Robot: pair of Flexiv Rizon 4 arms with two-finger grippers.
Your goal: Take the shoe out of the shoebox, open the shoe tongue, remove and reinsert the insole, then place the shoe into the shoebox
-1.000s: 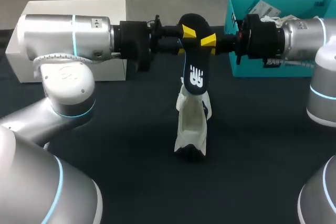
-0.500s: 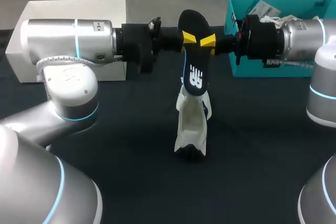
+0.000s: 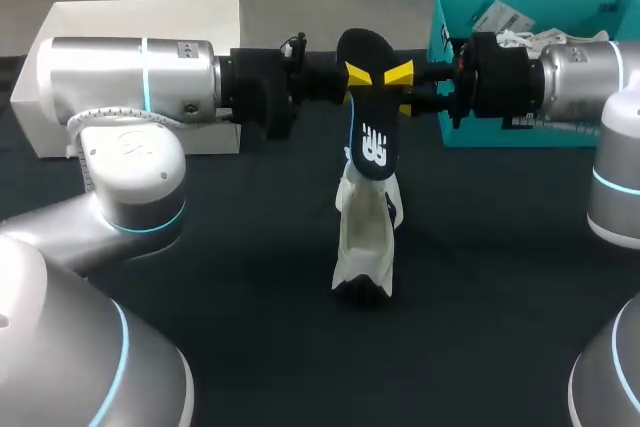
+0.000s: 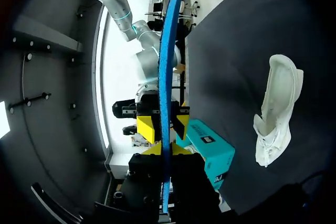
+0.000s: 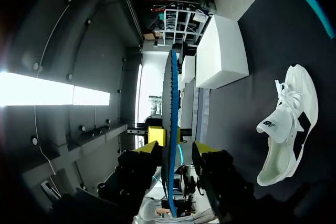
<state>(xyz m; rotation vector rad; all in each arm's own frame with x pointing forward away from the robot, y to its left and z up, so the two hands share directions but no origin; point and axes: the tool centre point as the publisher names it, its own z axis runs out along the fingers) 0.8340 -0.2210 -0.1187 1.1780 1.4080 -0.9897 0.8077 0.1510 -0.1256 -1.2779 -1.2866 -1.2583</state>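
A black insole (image 3: pixel 372 142) with a white logo hangs upright over the middle of the table. My left gripper (image 3: pixel 355 75) is shut on its upper part. In the left wrist view its yellow fingers (image 4: pixel 148 129) press both faces of the insole (image 4: pixel 167 51), seen edge-on with a blue underside. My right gripper (image 3: pixel 400 75) faces it from the other side. It is open, and its tips stand apart on either side of the insole (image 5: pixel 170 87) in the right wrist view. The white shoe (image 3: pixel 365 237) lies on the dark table below the insole.
A teal shoebox (image 3: pixel 450 77) with paper inside stands at the back right, behind my right wrist. A white box (image 3: pixel 140 22) sits at the back left behind my left arm. The dark tabletop (image 3: pixel 300 347) stretches to the front of the shoe.
My left gripper has closed on the insole. My right gripper has let go of it and opened. The shoe has not moved.
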